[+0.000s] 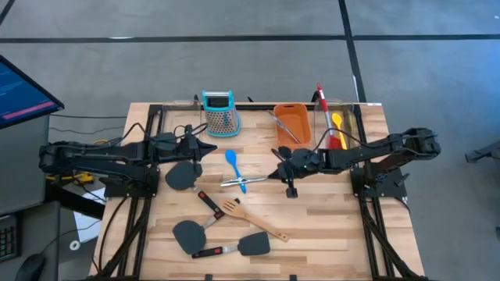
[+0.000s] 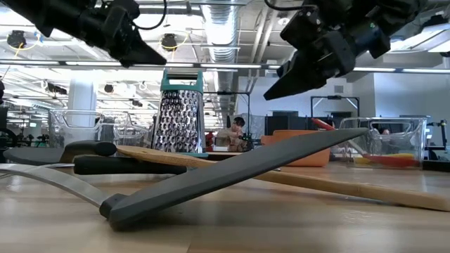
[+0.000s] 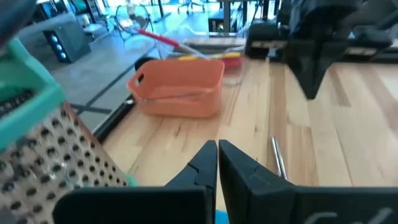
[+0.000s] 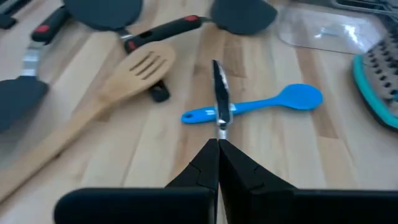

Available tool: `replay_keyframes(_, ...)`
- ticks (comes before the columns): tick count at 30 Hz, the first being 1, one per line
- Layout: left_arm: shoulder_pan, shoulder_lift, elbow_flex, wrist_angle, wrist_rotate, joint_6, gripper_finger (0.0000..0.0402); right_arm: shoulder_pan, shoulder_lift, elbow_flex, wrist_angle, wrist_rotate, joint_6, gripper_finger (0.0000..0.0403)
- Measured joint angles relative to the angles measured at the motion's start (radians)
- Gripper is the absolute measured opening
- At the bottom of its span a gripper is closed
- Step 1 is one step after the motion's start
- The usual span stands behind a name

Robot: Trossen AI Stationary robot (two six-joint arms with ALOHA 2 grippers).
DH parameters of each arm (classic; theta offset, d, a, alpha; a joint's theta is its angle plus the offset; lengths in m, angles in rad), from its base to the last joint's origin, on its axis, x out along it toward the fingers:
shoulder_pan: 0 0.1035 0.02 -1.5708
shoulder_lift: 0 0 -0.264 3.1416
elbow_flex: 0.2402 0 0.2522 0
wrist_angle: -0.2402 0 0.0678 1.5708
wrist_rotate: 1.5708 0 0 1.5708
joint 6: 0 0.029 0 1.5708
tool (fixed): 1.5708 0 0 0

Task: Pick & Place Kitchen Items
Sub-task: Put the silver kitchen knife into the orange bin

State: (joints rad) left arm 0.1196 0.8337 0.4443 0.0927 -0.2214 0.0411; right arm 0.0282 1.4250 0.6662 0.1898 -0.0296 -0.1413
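Tongs (image 1: 243, 181) lie across the blue spoon (image 1: 233, 162) mid-table; right gripper (image 1: 273, 174) hovers beside them, fingers pressed together (left gripper (image 1: 212, 147) likewise). It should open before descending, straddling one arm.

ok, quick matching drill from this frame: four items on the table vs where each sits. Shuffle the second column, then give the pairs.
Items:
1. blue spoon
2. box grater
3. wooden slotted turner
4. yellow spoon

Places:
A. far edge, left of the orange tub
B. in the clear bin on the right
C. mid-table, crossing the metal tongs
D. near side, among black spatulas

Pairs: 1-C, 2-A, 3-D, 4-B
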Motion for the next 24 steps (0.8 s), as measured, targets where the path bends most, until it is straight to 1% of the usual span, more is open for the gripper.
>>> replay_keyframes(3,0.000,0.000,-0.021,0.000,0.014,-0.049,0.0002,0.012,0.000,0.000,0.000,0.000,0.000,0.0001)
replay_keyframes(9,-0.012,0.000,-0.036,0.008,0.125,-0.161,0.0002,0.010,0.000,0.000,0.030,0.001,0.001,0.0001)
replay_keyframes(15,-0.060,0.000,-0.036,0.039,0.126,-0.251,0.0002,0.010,0.000,0.000,0.060,0.003,0.001,0.0001)
replay_keyframes(20,-0.137,0.006,-0.019,0.049,0.124,-0.263,0.0002,0.010,0.000,0.000,0.058,0.003,0.001,0.0001)
replay_keyframes(24,-0.209,0.086,0.041,0.051,0.086,-0.262,0.0002,0.010,0.000,0.000,0.058,0.003,0.001,0.0001)
